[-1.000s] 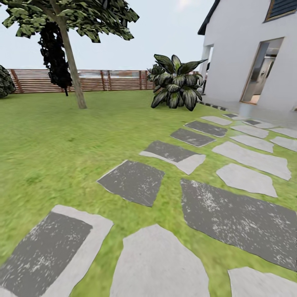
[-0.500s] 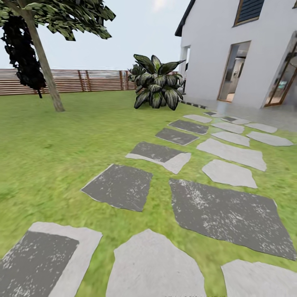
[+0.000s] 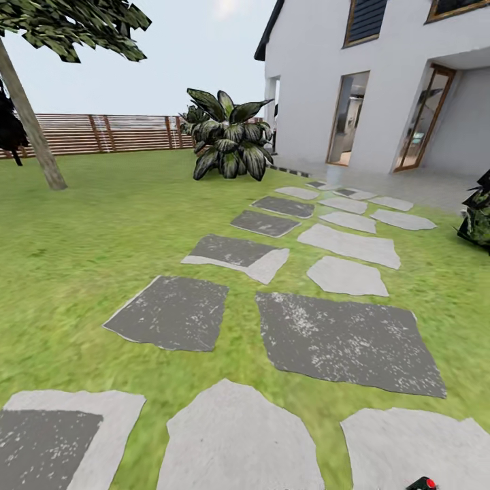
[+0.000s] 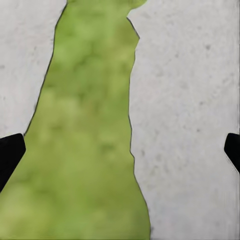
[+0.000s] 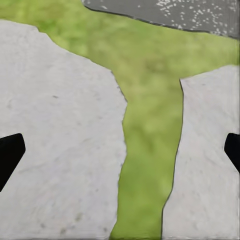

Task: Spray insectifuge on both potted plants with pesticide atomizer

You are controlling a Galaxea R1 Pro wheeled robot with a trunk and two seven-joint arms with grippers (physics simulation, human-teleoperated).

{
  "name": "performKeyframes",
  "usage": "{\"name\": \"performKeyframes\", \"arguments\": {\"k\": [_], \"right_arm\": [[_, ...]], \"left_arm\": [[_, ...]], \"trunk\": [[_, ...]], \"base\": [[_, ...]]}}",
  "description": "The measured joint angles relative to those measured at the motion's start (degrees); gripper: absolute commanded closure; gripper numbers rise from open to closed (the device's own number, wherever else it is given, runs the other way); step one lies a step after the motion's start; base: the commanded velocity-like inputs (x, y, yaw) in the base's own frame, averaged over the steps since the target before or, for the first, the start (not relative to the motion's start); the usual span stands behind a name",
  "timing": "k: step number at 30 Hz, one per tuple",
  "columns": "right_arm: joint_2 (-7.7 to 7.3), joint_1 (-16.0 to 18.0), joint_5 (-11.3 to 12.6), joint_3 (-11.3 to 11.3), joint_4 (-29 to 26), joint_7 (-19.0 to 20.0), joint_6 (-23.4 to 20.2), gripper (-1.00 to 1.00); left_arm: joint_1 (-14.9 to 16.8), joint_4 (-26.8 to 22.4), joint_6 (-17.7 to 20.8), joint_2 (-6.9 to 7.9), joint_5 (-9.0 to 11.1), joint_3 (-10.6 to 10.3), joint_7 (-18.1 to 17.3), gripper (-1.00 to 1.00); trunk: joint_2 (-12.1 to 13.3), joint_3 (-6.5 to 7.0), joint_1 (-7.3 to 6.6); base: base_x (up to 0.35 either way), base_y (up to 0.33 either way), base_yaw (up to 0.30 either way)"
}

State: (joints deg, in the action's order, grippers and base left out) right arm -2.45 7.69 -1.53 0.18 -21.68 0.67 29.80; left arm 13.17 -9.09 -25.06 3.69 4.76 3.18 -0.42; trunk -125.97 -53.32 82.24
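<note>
Two grippers: both look straight down at the ground, each with its dark fingertips at opposite edges of the wrist picture, spread wide with nothing between them.
Left gripper (image 4: 120, 150): over a strip of green grass (image 4: 85, 150) that runs between two pale stone slabs (image 4: 190, 110).
Right gripper (image 5: 120, 150): over a narrow grass seam between two pale slabs, with a dark speckled slab (image 5: 170, 12) further off.
Garden: green lawn (image 3: 88, 224) crossed by a path of flat stepping stones (image 3: 344, 337), some dark grey with white flecks, some pale grey, leading toward the white house (image 3: 327, 82).
House: white walls, wood-framed glass doors (image 3: 418, 119), a paved strip at its foot.
Big plant: a broad bush of dark, pale-streaked leaves (image 3: 228, 139) stands on the lawn near the house corner.
Fence: wooden slats (image 3: 109, 133) along the far edge of the lawn.
Tree: a leaning trunk (image 3: 30, 129) at the left edge of the head view, dark foliage above.
Right edge: part of a dark leafy shrub (image 3: 478, 214).
Bottom edge: a small black part with a red dot (image 3: 423, 484); what it is I cannot tell.
</note>
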Motion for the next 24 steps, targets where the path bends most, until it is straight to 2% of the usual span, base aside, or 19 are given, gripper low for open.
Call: {"name": "performKeyframes", "arguments": {"k": [24], "right_arm": [[0.00,0.0,0.0,0.0,0.0,0.0,0.0,-1.00]], "left_arm": [[0.0,0.0,0.0,0.00,0.0,0.0,0.0,-1.00]], "trunk": [[0.0,-0.47,0.00]], "base": [[0.000,0.000,-0.260]]}}
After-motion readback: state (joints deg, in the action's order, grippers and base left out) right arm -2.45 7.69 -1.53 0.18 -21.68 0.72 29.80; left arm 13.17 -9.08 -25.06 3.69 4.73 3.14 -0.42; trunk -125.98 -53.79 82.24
